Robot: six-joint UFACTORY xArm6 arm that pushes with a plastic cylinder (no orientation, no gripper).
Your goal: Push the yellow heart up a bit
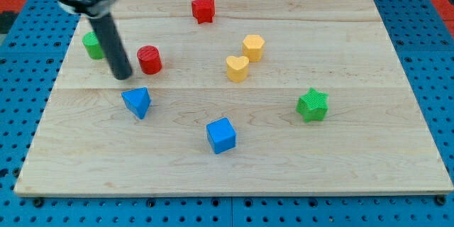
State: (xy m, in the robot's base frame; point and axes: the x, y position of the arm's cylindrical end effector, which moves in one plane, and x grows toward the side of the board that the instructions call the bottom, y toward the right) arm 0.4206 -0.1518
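Yellow heart [237,67]: near board [369,170] centre, free, untouched. Relative to it: yellow hexagonal block [253,47] just beside, upper right; red star [203,9] above-left; red cylinder [150,59] left; my tip [123,75], bare and holding nothing, further left; green block [93,45] behind rod; blue triangle [137,102] lower left; blue cube [221,135] below; green star [313,105] lower right.

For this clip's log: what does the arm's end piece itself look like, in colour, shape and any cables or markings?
A straight, smooth, dark grey-black cylindrical rod, ending at my tip near the red cylinder. At the view's top it joins a wider round collar, silver-grey metal with a black band. No cables, labels or markings show. The rest of the arm is out of frame.
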